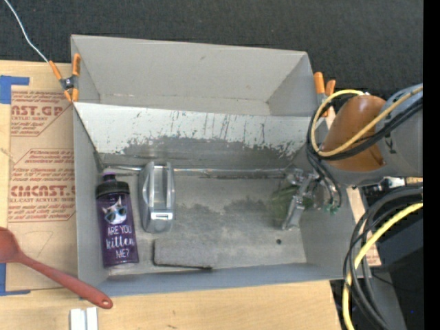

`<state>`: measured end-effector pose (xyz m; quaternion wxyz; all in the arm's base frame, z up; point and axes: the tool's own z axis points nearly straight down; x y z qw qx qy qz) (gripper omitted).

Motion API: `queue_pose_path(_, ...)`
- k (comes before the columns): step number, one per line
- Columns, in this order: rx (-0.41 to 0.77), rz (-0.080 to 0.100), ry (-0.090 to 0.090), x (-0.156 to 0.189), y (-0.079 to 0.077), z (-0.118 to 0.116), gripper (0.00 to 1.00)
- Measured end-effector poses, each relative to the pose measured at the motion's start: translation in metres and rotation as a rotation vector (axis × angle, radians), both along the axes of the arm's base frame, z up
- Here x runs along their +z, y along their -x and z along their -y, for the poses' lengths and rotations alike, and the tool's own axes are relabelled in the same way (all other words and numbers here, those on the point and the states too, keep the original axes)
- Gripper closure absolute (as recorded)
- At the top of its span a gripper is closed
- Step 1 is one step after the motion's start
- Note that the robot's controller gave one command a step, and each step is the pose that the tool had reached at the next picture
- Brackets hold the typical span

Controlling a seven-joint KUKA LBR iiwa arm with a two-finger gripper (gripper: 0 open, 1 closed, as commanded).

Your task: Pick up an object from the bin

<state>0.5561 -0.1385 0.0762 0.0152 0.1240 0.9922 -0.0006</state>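
— Orange cover on the arm's wrist, looped by yellow cables: it stands highest, above the right rim of the grey bin. What hangs below it?

— Gripper: bare metal, reaching down and leftward into the bin's right end, low over the floor. Whether it is wide or narrow I cannot tell from where I stand, because the metalwork runs together.

— And the item nearest it?

— Small greenish thing: on the floor just left of the gripper, in the bin's right end. It is too blurred to name, and I cannot tell whether the two touch.

— The other contents?

— Three items, all toward the left and well apart from the gripper. Purple bottle: lying along the left wall, black cap toward the far wall, label reading "ARE YOU kitten ME?". Clear plastic thing: just beside the bottle, on its right. Dark grey flat pad: against the near wall, right of the bottle's base.
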Motion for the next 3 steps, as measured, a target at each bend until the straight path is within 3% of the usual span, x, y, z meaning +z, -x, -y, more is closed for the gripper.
queue_pose_path(3, 0.000, 0.001, 0.000, 0.0001, -0.0002, -0.0001, 1.00)
